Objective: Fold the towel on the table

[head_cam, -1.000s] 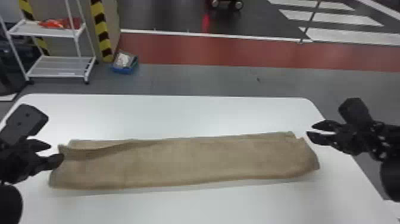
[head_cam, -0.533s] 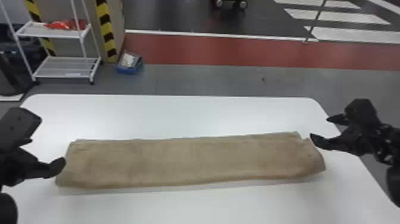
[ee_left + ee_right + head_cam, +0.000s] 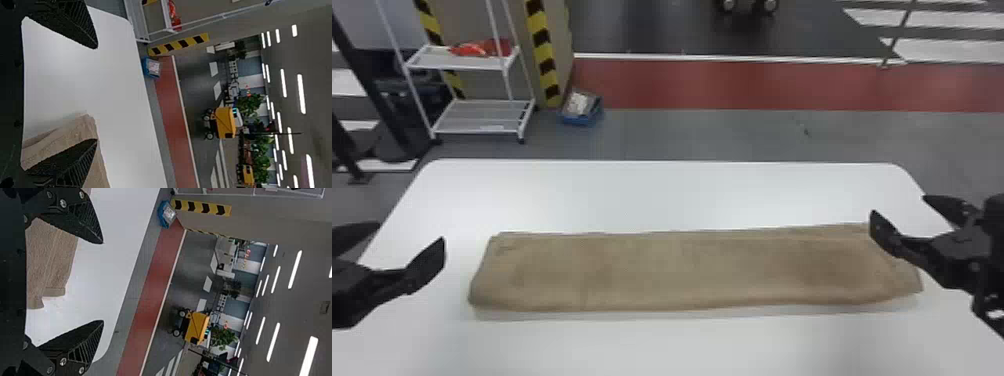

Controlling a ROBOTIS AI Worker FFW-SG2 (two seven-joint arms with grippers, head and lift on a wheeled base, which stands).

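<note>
The largest thing before me is the white desk, its two far corners rounded. Past its far left corner, on the floor, stands a white two-shelf rack. The towel lies on the desk as one long, folded strip, running from side to side, roughly parallel to the far edge and well apart from it. Its near edge is plump and rounded; at its right end my right wrist view shows layers ending unevenly.

My left gripper is over the desk's left edge, just beyond the towel's left end, its two fingers spread wide with nothing between them. My right gripper is at the desk's right edge, also wide and holding nothing; one finger overlaps the towel's right end in the head view, though I cannot tell whether they touch. Beside the rack, on the floor, sits a small blue box, and red things lie on the rack's upper shelf.
</note>
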